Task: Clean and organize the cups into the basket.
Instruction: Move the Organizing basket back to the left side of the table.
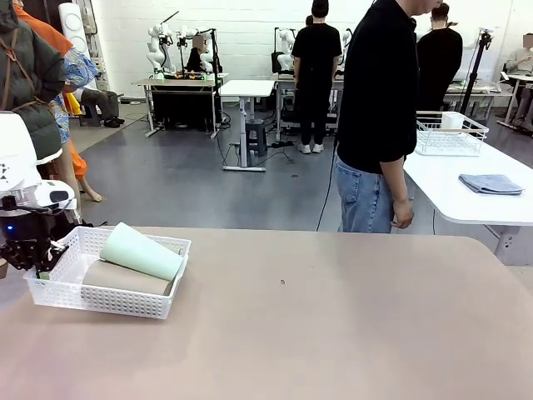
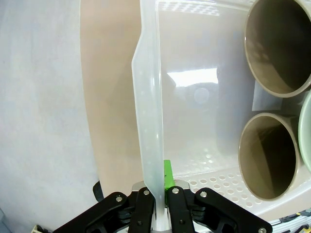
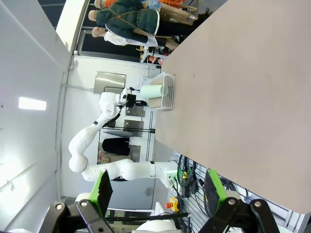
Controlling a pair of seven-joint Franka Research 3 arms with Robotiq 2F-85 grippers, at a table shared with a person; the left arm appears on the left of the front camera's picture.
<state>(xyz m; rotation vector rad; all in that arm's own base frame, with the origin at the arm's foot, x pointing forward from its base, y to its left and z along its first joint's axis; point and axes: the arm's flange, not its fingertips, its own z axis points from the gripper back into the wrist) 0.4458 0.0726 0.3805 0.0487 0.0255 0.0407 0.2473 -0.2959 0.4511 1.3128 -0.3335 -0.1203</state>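
Left tool (image 2: 156,201) clamps the basket (image 2: 146,121) rim; right tool (image 3: 155,191) (fingers apart) idles. A jerk could spill the cups (image 1: 140,250).

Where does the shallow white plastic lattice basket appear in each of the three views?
Front view: shallow white plastic lattice basket at lower left, on the table.
Left wrist view: its rim runs up the middle, clamped in the jaws.
Right wrist view: small, upper middle.
Shared landmark: the pale mint-green cup inside it.

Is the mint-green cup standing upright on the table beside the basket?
No: the mint-green cup lies on its side inside the basket, resting on top of a tan cup.
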